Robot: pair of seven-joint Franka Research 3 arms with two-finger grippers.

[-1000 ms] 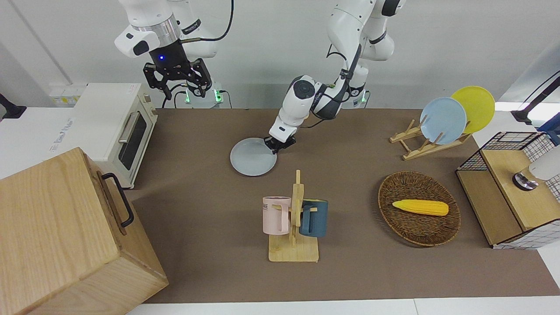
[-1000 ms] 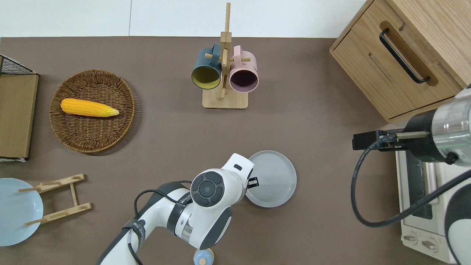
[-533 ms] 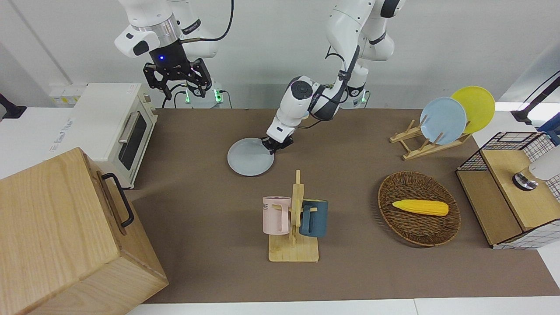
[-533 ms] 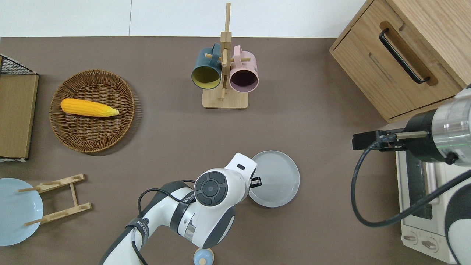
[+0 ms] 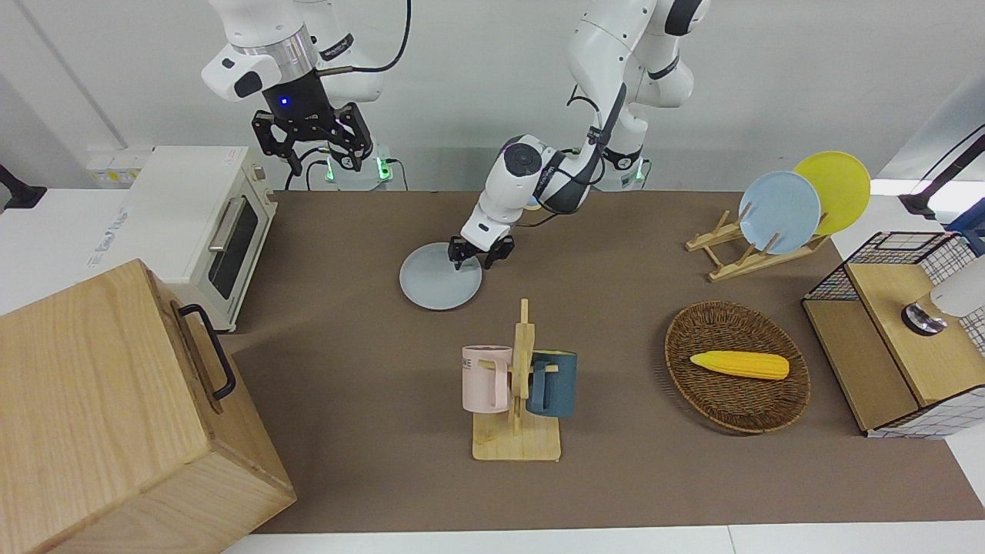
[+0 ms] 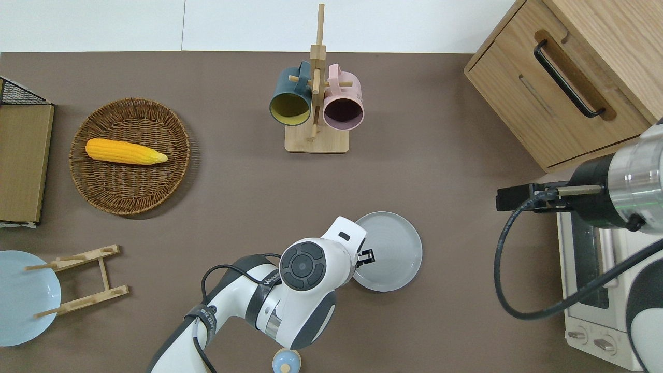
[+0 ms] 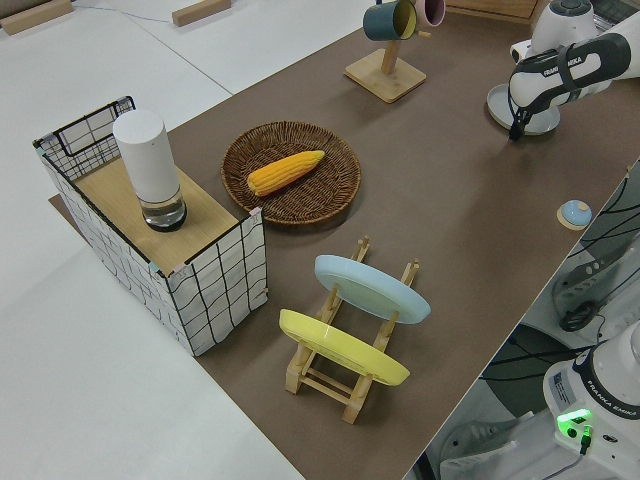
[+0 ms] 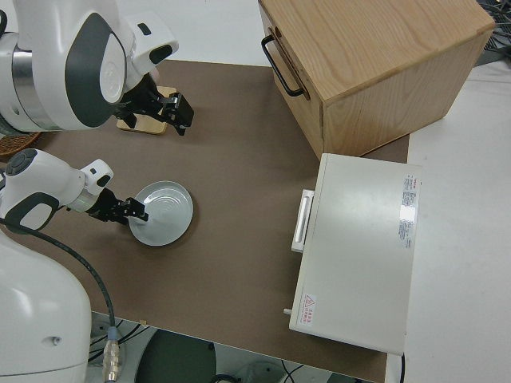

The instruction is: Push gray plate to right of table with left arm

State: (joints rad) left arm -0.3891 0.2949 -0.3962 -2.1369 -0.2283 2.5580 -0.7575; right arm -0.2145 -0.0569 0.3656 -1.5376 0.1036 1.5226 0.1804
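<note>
1 plate: round, shallow, pale gray-blue plate (image 5: 440, 281) lies flat on the matte brown table (image 5: 616, 477), nearer the robots than the wooden mug rack (image 5: 517, 400).
Hidden: plate's edge under the white left arm's wrist in the overhead view.
Left gripper (image 5: 476, 257): black fingers spread, low over the plate's rim; contact unclear.
Right arm: parked.
Mugs: 2.

The left arm's white wrist (image 6: 331, 254) covers the edge of the round pale gray plate (image 6: 393, 251) nearest the wooden mug rack's (image 6: 316, 103) base side (overhead view), so contact there cannot be told. The white toaster oven (image 6: 590, 290) is cut off by the picture's edge.
</note>
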